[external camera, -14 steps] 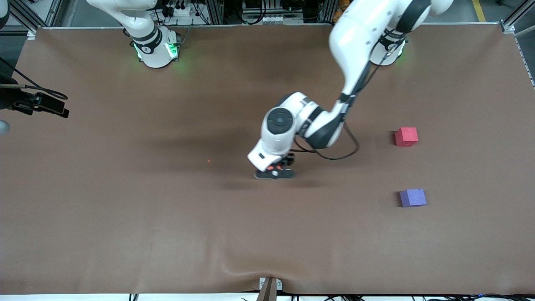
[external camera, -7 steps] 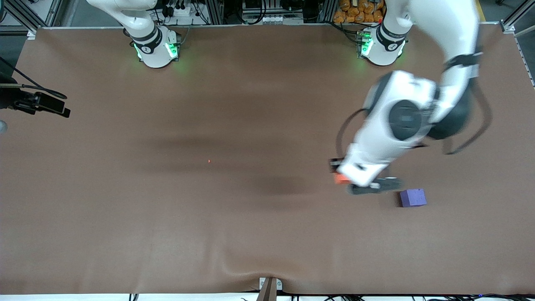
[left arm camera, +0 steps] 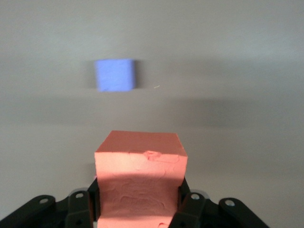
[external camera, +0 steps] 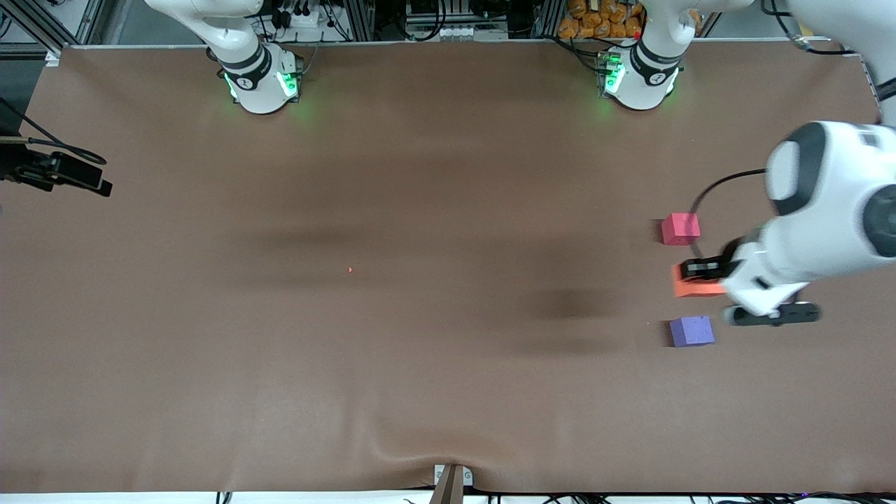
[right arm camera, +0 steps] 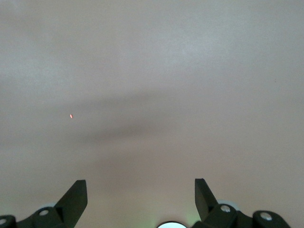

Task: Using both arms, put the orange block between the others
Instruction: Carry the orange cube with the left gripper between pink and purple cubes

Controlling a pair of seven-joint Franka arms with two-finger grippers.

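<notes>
My left gripper (external camera: 700, 278) is shut on the orange block (external camera: 689, 288) and holds it in the air over the gap between the two others. The pinkish-red cube (external camera: 680, 229) lies on the mat farther from the front camera, the purple cube (external camera: 691, 331) nearer. In the left wrist view the orange block (left arm camera: 140, 166) fills the space between my black fingers (left arm camera: 186, 202), with the purple cube (left arm camera: 115, 75) on the mat ahead of it. My right gripper (right arm camera: 140, 187) waits open over bare mat with nothing between its fingers.
The brown mat (external camera: 420, 210) covers the whole table. A tiny red speck (external camera: 350, 269) lies near its middle. Black hardware (external camera: 59, 171) juts in at the right arm's end of the table. The arms' bases (external camera: 259, 80) stand along the edge farthest from the front camera.
My left arm has swung from the table's middle toward its own end, carrying the orange block over to the two cubes. The right arm has not moved.
</notes>
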